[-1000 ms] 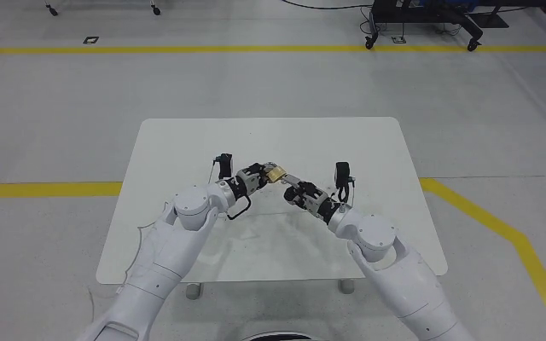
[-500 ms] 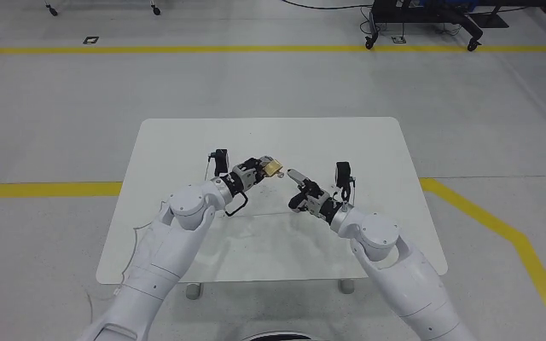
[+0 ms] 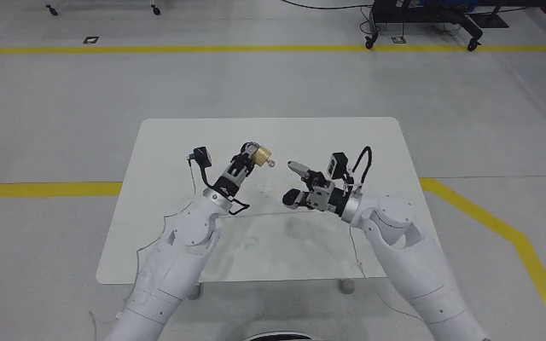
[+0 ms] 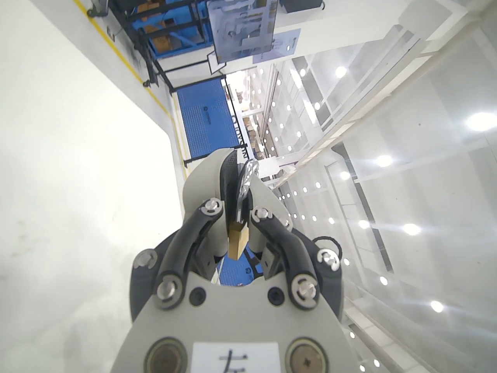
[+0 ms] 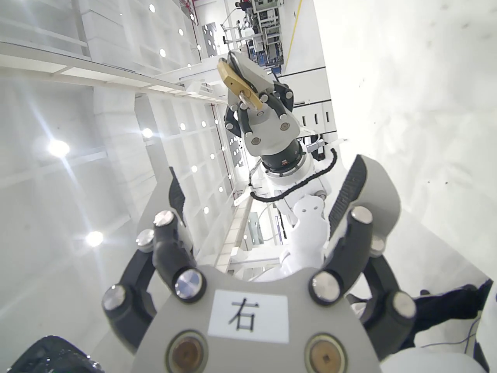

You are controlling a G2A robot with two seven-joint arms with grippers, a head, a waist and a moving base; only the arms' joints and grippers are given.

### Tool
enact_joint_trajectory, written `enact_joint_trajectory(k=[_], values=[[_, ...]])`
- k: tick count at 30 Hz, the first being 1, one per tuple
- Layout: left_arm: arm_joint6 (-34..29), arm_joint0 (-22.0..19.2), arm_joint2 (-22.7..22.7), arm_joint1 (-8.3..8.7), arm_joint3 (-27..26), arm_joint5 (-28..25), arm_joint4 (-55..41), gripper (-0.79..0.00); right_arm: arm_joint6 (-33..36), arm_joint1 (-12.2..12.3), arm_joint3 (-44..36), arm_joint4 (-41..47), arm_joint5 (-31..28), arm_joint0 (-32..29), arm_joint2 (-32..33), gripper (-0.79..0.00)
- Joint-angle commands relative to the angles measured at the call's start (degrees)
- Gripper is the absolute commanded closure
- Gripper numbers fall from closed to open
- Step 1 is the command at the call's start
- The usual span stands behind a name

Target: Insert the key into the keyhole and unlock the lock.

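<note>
Left wrist view hides most of the brass padlock (image 4: 237, 241) between the grey fingers of the left gripper (image 4: 237, 170), which clamps it above the smooth white table (image 3: 358, 247). A shiny silver piece (image 4: 245, 180) juts past it; we cannot tell whether it is key or shackle. Nearby, the right gripper (image 3: 293, 182) holds its ribbed black pads (image 5: 346, 192) wide apart, nothing between them.

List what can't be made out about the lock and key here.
- Keyhole: top view, too small; left wrist view, the left pincer covers the lock sides.
- Silver piece on the lock, right wrist view: key or ring, too small to tell.
- Shackle state: covered by that pincer.
</note>
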Motion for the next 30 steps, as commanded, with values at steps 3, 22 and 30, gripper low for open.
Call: enact_joint_trajectory(k=[3, 22, 30], values=[[0.6, 1.2, -0.8, 0.07, 0.1, -2.3, 1.0, 0.0, 4.4, 0.0, 3.8, 2.7, 3.1, 3.8, -0.3, 0.0], [-2.5, 1.7, -0.3, -0.1, -0.6, -5.3, 7.3, 0.0, 2.3, 0.0, 11.1, -0.5, 18.3, 14.2, -5.0, 0.0], [-1.1, 1.7, 0.1, -0.34, -0.1, -5.5, 9.9, 0.0, 1.6, -0.3, 12.3, 0.8, 18.4, 15.6, -6.4, 0.0]])
